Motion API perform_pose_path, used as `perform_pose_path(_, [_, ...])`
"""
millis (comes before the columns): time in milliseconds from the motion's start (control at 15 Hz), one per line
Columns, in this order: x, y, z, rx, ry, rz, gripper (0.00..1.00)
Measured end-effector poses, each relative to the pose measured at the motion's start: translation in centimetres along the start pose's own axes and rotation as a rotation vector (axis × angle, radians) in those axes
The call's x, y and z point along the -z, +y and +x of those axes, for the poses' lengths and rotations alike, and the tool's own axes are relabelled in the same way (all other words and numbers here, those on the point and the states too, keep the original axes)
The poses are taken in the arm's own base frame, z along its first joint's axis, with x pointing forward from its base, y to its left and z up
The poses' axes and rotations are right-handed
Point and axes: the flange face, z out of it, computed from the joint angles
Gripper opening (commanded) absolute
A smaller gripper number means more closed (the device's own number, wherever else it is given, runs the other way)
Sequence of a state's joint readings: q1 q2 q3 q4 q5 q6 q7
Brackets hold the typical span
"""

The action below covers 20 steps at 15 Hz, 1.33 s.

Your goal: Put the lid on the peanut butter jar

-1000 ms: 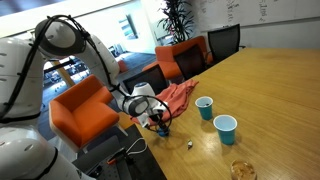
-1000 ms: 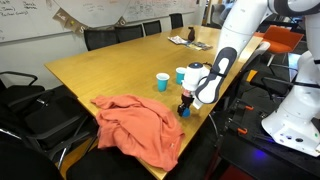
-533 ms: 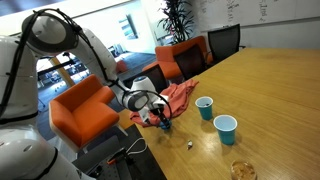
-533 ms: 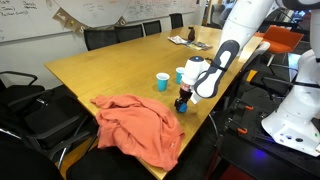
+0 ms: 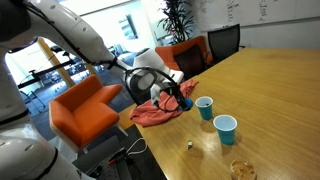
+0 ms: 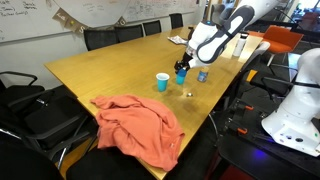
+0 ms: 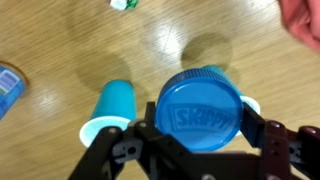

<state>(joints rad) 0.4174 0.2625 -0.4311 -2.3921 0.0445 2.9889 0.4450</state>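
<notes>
My gripper (image 7: 204, 128) is shut on the lid (image 7: 205, 107), a flat round blue cap marked "Skippy". It holds the lid in the air above the table, beside the two teal-blue cups. In both exterior views the gripper (image 5: 181, 98) (image 6: 182, 72) hangs next to the cups (image 5: 204, 107) (image 6: 162, 81). One cup (image 7: 113, 106) shows left of the lid in the wrist view; the other is mostly hidden behind the lid. The peanut butter jar (image 5: 242, 171) stands apart near the table's edge and also shows in an exterior view (image 6: 203, 75) and at the wrist view's left edge (image 7: 5, 90).
A red cloth (image 5: 158, 108) (image 6: 138, 125) lies crumpled at the table's end. A small white scrap (image 5: 189, 146) (image 7: 122, 4) lies on the wooden table (image 5: 270, 90). Orange and black chairs stand around the table.
The gripper has risen from the table beside the red cloth with the lid in it and moved over towards the two cups.
</notes>
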Motion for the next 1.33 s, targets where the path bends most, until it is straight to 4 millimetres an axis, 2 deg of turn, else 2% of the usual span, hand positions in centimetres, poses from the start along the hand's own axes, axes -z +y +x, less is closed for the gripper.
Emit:
perform_pose_path(133, [0.9,3.3,2.9,-0.083,0.038,-0.048,0.55])
perform_pose_path(267, [1.2,6.2,4.7,-0.160,0.052,-0.094,0.55])
perform_pose_path(467, [1.2,9.9,5.8,-0.268,0.032,-0.154,0.55])
perform_pose_path(600, [1.0,11.6,5.7,-0.312,-0.002,-0.186,0.55])
perform_pose_path(667, [0.8,12.0,5.5,-0.324,-0.027,-0.192,0.80])
perform_pose_path(1000, [0.5,12.2,5.4,-0.311,-0.036,-0.195,0.80])
perform_pose_path(1067, [0.5,12.2,5.4,-0.310,-0.036,-0.195,0.55])
perform_pose_path(1333, [0.1,12.5,5.3,-0.315,-0.040,-0.197,0.55])
